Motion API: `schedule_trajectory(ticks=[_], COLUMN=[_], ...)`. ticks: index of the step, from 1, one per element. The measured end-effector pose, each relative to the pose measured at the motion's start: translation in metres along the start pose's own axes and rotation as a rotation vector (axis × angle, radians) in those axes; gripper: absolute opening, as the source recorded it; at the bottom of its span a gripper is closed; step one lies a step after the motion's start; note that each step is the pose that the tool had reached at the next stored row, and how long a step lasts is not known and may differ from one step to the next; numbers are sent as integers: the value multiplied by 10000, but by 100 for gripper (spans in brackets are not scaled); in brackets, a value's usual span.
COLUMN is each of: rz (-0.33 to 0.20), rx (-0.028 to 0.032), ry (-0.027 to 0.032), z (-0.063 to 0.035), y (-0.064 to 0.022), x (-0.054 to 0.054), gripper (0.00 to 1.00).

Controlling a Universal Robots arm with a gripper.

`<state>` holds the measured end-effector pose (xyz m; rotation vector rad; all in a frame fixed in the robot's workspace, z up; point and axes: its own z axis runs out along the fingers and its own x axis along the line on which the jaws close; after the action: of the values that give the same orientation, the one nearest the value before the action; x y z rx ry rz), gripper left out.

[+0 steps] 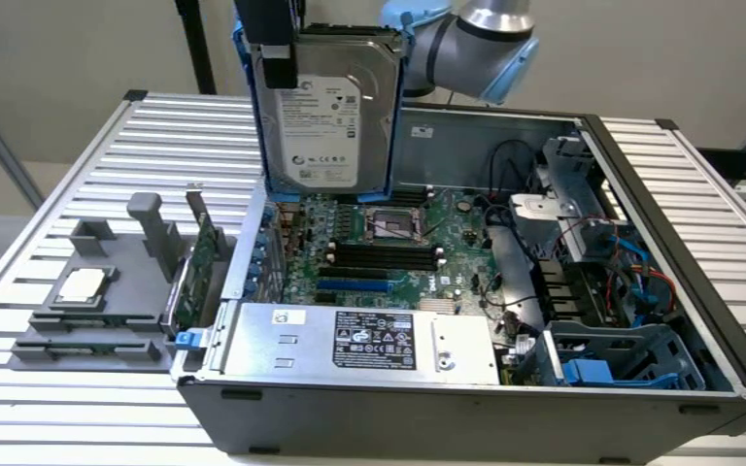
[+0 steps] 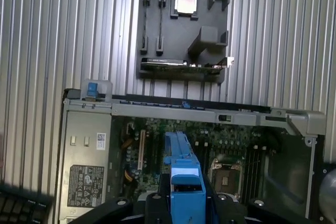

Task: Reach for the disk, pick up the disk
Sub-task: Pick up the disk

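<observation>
Overhead, gripper (image 1: pixel 273 39) clamped on the disk (image 1: pixel 323 121), upright above the computer case (image 1: pixel 477 413), its top cut off.

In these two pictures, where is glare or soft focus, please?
Exterior view: even light, the disk label readable, mild sheen on the slatted table. Wrist view: the small square chip glares nearly white; the blue carrier frame close to the lens looks soft, the open computer case sharper.

Even, bright light; soft shadows, slight blur.
</observation>
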<state>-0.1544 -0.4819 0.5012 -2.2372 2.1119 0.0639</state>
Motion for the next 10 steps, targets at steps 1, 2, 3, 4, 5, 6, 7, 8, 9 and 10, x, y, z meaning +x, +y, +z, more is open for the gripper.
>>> schedule_trajectory(ticks=[1, 2, 3, 4, 5, 6, 7, 8, 9, 10], rz=[1, 0, -1, 0, 0, 1, 0, 0, 0, 0], rx=[0, 0, 0, 0, 0, 0, 1, 0, 1, 0], ry=[0, 0, 0, 0, 0, 0, 0, 0, 0, 0], z=[-2, -3, -5, -7, -9, -11, -12, -14, -15, -16], y=[-23, -46, -69, -93, -117, -142, -170, -199, -234, -274], x=[31, 60, 89, 120, 149, 179, 207, 232, 256, 279], gripper=[33, 33, 33, 33, 33, 33, 33, 33, 33, 33])
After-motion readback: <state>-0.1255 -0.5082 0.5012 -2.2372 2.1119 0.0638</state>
